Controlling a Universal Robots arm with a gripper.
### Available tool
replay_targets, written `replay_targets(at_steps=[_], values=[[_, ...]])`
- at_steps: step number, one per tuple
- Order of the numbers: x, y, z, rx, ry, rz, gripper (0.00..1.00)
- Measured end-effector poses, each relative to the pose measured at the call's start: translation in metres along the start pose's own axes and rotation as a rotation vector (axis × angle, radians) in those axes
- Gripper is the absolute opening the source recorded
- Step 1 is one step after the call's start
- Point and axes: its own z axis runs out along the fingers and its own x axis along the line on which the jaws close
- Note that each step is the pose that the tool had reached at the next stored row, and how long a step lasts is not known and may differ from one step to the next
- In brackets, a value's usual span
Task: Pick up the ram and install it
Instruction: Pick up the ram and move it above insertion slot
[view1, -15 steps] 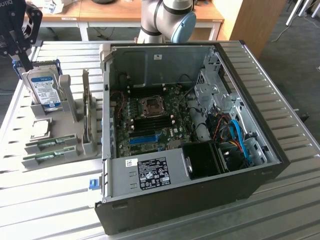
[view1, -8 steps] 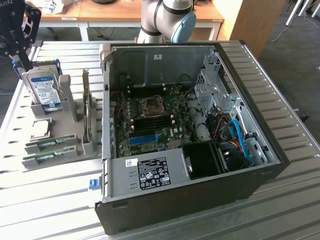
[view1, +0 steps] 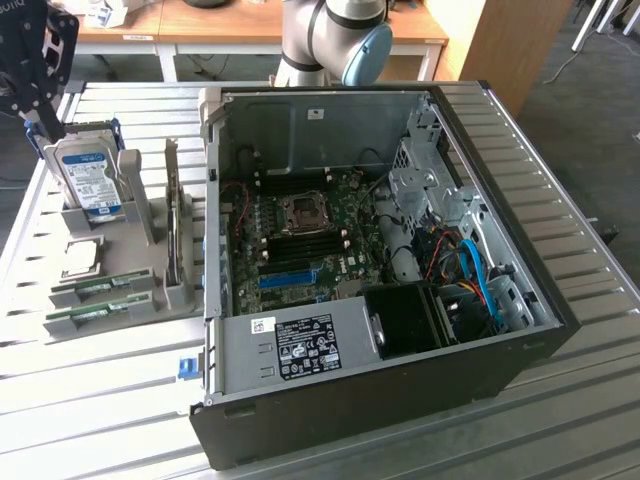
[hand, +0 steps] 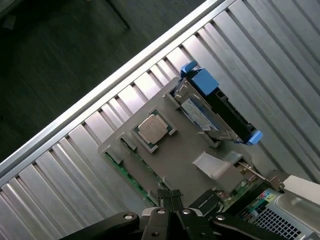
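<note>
Gripper (hand: 170, 200), black, two-finger: fingertips pressed together, clenched on nothing, hanging above the grey moulded parts holder (hand: 185, 160). In the exterior view the gripper (view1: 33, 100) is at the far left above the holder (view1: 140, 290), partly cut off by the frame edge.

Ram not picked up. Two look-alike long narrow green circuit-board sticks with pale labels lie in side-by-side slots of the holder. The inner stick (view1: 105, 287) is by the CPU, and the outer stick (view1: 98, 316) is at the holder's edge. Can't tell which is the task's ram. In the wrist view both sticks show as thin green edges, one at the holder's rim, the other further in toward the CPU.

The square silver CPU chip (hand: 151, 129) (view1: 82, 258) sits flat in its pocket. The silver hard drive with blue label (view1: 88, 180) stands upright in the holder in a blue bracket; in the wrist view the drive (hand: 200, 115) is seen edge-on.

The open black-and-grey computer case (view1: 400, 400) lies just beside the holder, on the exterior view's right. Its green motherboard (view1: 300, 240) is exposed, but the memory slots are too dark to tell if filled. Case corner (hand: 290, 210) is cut off in the wrist view.

Everything is on the ribbed metal table (view1: 90, 400). The grey robot arm with blue cap (view1: 330, 35) is cropped at the top.
</note>
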Motion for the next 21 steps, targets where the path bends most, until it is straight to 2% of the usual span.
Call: replay_targets(at_steps=[21], values=[[0.0001,0.0001,0.0000,-0.0095,0.0099,-0.297,0.11]])
